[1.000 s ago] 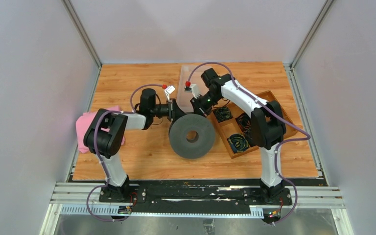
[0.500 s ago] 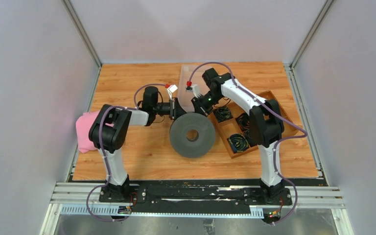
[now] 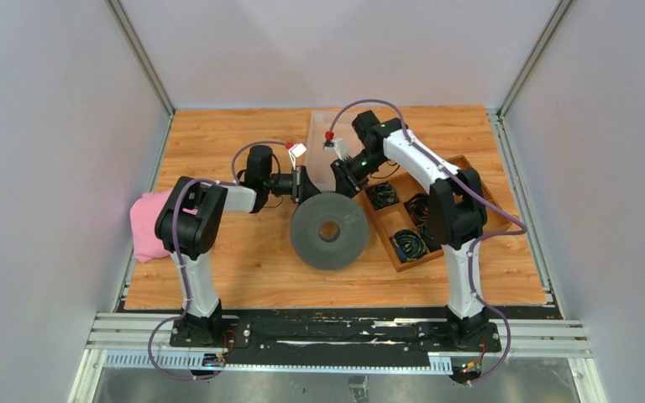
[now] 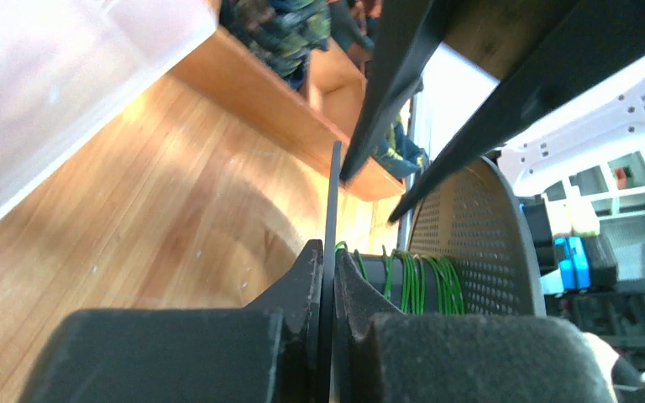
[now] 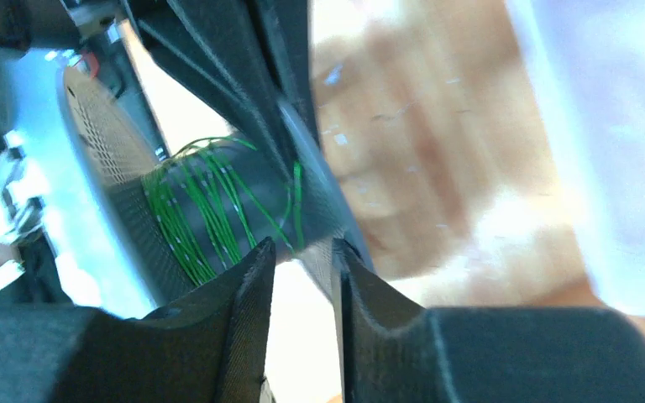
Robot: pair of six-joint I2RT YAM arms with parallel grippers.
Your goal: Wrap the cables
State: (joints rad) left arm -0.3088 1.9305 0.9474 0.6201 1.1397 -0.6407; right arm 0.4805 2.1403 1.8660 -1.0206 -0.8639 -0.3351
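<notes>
A grey spool (image 3: 329, 229) stands on edge at the table's middle, tilted toward the camera. The cables (image 4: 416, 281) are thin green strands wound around its dark core, between a thin flange (image 4: 332, 201) and a perforated flange (image 4: 462, 227). My left gripper (image 3: 301, 186) reaches in from the left, and the left wrist view shows the gripper (image 4: 327, 277) shut on the thin flange's edge. My right gripper (image 3: 340, 172) sits at the spool's far rim. In the right wrist view that gripper (image 5: 302, 256) is open a small gap, a flange edge by its right finger, the cables (image 5: 193, 210) just beyond.
A wooden tray (image 3: 451, 164) with compartments of dark coiled bundles lies right of the spool. A clear plastic bin (image 3: 322, 126) stands behind it. A pink cloth (image 3: 144, 222) lies at the left table edge.
My right gripper's jaws have parted from shut to a small gap, and it has shifted slightly back. The left arm has edged right, still clamped on the flange.
</notes>
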